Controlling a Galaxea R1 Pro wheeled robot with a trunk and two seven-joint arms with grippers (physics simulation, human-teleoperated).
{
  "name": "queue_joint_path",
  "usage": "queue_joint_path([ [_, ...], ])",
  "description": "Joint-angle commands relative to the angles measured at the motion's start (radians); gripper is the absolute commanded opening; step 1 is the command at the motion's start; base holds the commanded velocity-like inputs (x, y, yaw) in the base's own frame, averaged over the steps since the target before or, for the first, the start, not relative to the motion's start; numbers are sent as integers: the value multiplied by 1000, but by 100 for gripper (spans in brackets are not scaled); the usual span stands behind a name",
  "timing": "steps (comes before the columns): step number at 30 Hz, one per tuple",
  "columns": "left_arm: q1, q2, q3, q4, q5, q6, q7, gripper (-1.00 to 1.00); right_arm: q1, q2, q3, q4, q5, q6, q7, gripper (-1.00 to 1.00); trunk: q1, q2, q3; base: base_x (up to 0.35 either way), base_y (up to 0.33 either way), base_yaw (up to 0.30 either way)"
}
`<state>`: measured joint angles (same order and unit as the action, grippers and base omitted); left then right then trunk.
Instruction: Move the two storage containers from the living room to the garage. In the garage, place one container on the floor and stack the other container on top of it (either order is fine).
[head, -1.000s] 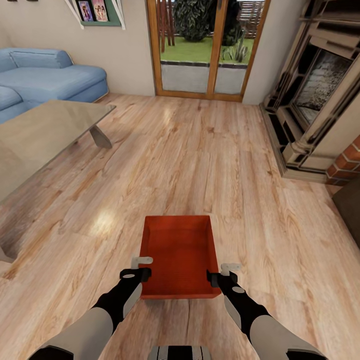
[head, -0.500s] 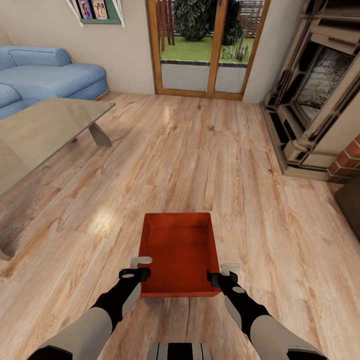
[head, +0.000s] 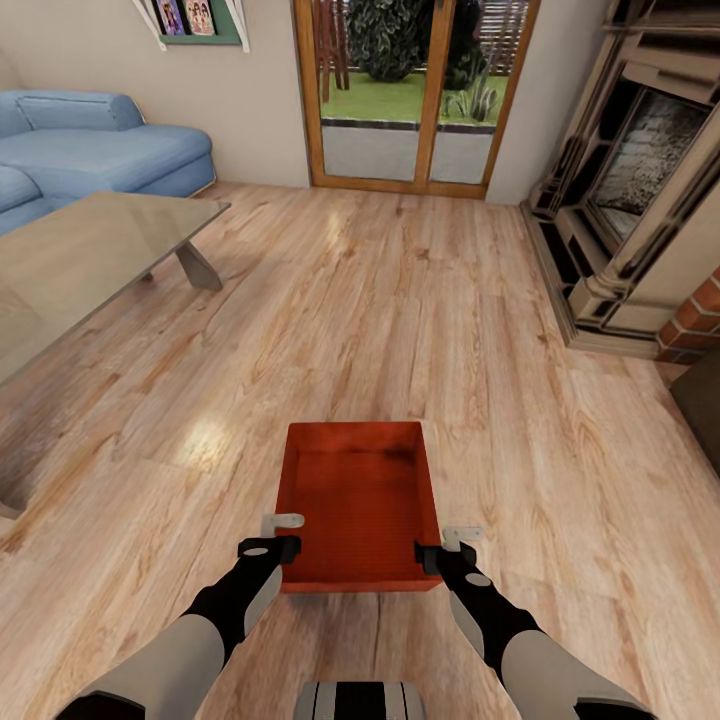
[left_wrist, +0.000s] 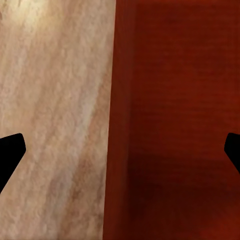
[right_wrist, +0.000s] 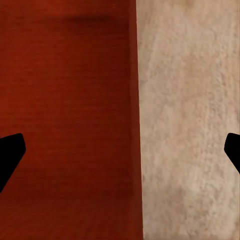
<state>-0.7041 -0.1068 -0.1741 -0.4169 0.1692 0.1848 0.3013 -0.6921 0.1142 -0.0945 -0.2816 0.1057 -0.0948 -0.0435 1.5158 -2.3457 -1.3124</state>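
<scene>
Wood plank floor (head: 400, 300) | one storage container (head: 360, 500) | left gripper (head: 282, 535), right gripper (head: 448, 546): each spread, straddling a side wall

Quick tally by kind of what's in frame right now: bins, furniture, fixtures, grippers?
Orange-red rectangular open-top bin: 1
Blue fabric sofa: 1
Glass-topped low table: 1
Glazed wooden double door: 1
Fireplace with red brick edge: 1
Grippers, left gripper and right gripper, jaws spread astride the bin's side walls: 2
Total: 7
</scene>
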Motion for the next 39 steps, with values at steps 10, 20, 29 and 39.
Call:
queue_joint_path([
  [10, 0, 1, -8, -2, 10, 4, 8, 100, -1, -2, -6, 1, 37, -3, 0, 100, 0, 0, -1, 0, 0, 0],
  [20, 0, 13, -9, -2, 12, 4, 7, 100, -1, -3, -8, 1, 96, -9, -1, 100, 0, 0, -1, 0, 0, 0],
  [29, 0, 12, -10, -2, 12, -1, 9, 100, -1, -2, -8, 1, 97, -9, -1, 100, 0, 0, -1, 0, 0, 0],
  [39, 0, 12, -10, -2, 12, 0, 10, 100, -1, -2, -8, 1, 97, -9, -1, 100, 0, 0, -1, 35, 0, 0],
])
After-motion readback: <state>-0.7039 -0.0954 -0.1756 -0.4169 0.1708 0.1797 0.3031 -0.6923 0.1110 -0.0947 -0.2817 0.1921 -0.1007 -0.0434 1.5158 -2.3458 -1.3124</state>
